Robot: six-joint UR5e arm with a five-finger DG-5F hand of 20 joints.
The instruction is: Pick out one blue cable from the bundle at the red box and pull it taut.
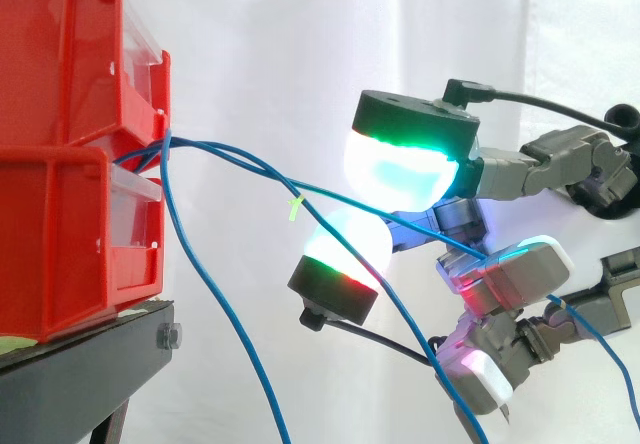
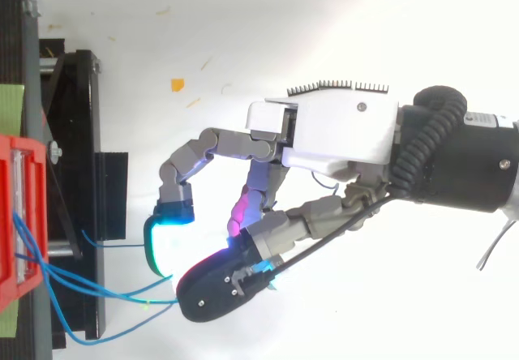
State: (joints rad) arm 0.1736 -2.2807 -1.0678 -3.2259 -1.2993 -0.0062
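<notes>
Grasp step: the robot hand pinches a blue cable between curled pads beside the red box; next, draw away until it tightens.

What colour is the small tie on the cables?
The tie is yellow-green; side view shows it best.

Hand pinching blue cable, near red bins

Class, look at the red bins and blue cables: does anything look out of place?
One blue cable droops slack below the red bins, and a small yellow-green tie sticks up crookedly from another.
</notes>
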